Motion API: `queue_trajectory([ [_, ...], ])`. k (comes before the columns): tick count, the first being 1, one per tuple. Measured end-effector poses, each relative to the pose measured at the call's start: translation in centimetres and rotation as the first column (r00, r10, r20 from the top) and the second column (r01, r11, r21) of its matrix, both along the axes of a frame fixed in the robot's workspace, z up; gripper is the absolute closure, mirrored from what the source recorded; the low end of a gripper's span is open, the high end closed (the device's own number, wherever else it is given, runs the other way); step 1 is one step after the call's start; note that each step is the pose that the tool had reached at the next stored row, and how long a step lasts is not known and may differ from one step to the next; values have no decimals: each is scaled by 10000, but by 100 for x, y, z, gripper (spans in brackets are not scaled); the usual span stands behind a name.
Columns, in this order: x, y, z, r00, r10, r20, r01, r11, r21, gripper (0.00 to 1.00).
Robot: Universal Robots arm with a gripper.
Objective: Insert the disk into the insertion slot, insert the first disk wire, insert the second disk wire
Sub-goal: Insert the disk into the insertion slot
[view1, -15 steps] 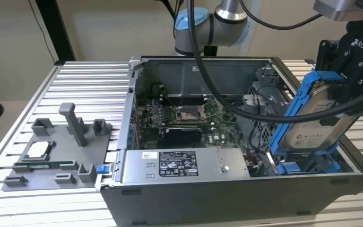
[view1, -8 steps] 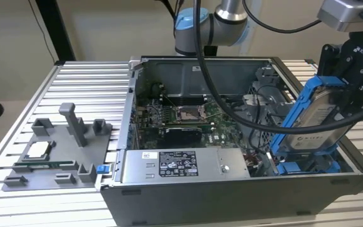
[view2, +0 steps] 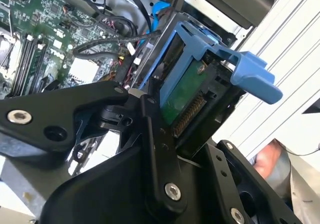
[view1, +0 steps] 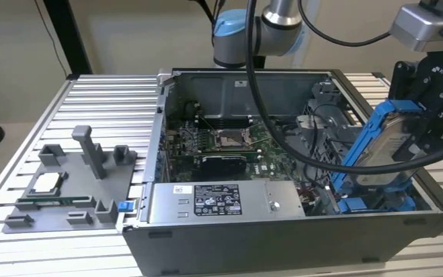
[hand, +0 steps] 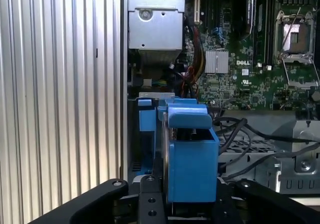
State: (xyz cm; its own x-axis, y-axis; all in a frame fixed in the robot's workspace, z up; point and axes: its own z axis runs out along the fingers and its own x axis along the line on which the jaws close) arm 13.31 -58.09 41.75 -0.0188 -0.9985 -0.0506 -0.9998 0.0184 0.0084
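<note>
The hand (view1: 423,126) is pressed together on the disk (view1: 394,144), with one finger on each side of its upper end, so that the drive hangs down from it in the blue frame (hand: 190,159). I think it is held by this end so that the other end stays free to go in first. The disk is about upright. It hangs, and its lower end points about straight down from the hand, toward the insertion slot (view1: 371,203) in the corner of the open computer case (view1: 283,242). This upright hold seems chosen to match the blue rails of the bay. The lower end is at the mouth of the slot, but I cannot tell if it already touches the rails. It is surely not seated, because most of the drive stands above the case wall. Beside the bay, under the hand, some dark wires (hand: 235,129) lie loose, and beyond them the motherboard (hand: 235,79) is flat in the case. The grey power-supply box (view1: 221,202) sits well apart from the hand, and the ribbed surface (view1: 106,98) carries everything.
</note>
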Motion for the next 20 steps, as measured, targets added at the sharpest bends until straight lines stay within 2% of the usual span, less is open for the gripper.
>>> queue_trajectory([
  [14, 26, 0, -164, 10000, 4, 23, -4, 10000, 0, 100],
  [20, 26, 0, -268, 10000, 5, 23, -5, 10000, 1, 100],
])
